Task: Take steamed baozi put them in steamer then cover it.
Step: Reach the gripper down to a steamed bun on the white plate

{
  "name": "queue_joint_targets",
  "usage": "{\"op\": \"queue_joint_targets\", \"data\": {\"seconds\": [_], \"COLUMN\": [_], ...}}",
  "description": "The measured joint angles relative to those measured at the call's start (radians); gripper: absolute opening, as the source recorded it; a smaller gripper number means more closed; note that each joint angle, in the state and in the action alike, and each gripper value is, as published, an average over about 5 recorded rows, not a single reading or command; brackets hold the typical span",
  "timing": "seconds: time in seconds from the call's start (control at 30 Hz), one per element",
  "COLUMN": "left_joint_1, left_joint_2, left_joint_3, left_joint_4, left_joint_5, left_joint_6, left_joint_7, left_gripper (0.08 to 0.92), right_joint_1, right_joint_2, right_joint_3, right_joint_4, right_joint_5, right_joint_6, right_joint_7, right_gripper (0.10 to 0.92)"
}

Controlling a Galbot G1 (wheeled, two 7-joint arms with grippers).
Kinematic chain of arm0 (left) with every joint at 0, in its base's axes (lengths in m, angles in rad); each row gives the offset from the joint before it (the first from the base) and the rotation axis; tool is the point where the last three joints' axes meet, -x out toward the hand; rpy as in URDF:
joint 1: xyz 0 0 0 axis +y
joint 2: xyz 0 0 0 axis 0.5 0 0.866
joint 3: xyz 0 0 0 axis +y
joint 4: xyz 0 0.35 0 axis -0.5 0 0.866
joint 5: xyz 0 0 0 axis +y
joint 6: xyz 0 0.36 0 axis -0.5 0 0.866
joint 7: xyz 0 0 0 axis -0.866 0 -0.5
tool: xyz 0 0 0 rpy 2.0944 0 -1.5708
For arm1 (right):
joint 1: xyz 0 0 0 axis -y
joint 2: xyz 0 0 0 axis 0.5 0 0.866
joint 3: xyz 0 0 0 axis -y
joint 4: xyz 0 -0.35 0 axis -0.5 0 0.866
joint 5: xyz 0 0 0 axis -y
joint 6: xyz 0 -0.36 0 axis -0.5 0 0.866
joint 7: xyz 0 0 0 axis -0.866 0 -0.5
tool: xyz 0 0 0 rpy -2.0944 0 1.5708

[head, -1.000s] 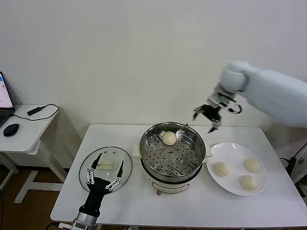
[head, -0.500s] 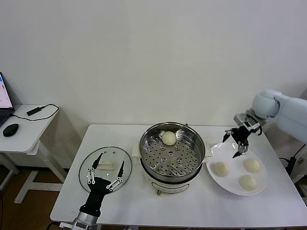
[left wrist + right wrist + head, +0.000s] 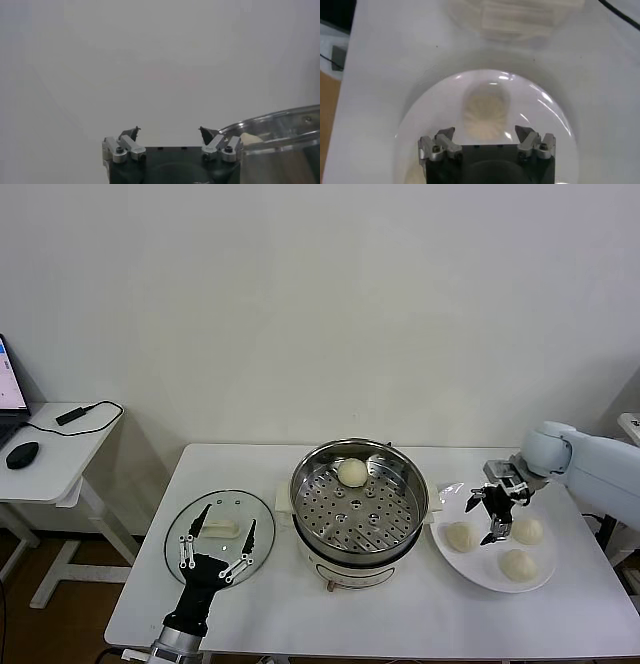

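Right gripper (image 3: 489,141): jaws spread wide, nothing between them, hanging over the plate.
Plate (image 3: 547,117): round, white, glossy (with bright glints along its rim), lying on the table.
Steamed baozi (image 3: 487,115): one cream bun with radiating pleats, on the plate, in line with the gap between the fingertips (image 3: 446,134).
Table (image 3: 395,65): white; the plate sits near one edge.
Beyond the plate: a blurred whitish object (image 3: 520,15), unidentifiable.
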Motion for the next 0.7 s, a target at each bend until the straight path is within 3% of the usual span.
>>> {"op": "queue_joint_targets", "data": {"seconds": [0.5,0.7], "left_joint_1": [0.004,0.002], "left_joint_2": [0.000,0.000], "left_joint_3": [-0.007,-0.007], "left_joint_4": [0.006,0.009], "left_joint_5": [0.000,-0.001], "left_joint_6": [-0.007,-0.009], "left_joint_7": [0.000,0.000], "left_gripper": [0.823,0.823], "right_joint_1": [-0.071,-0.081], "right_joint_2": [0.035,0.037], "right_joint_3": [0.033,0.039], "right_joint_4": [-0.037,-0.040], "right_joint_5": [0.001,-0.001], "right_joint_6": [-0.009,-0.011], "right_joint_7": [0.038,0.043], "right_gripper": [0.821,0.776]}}
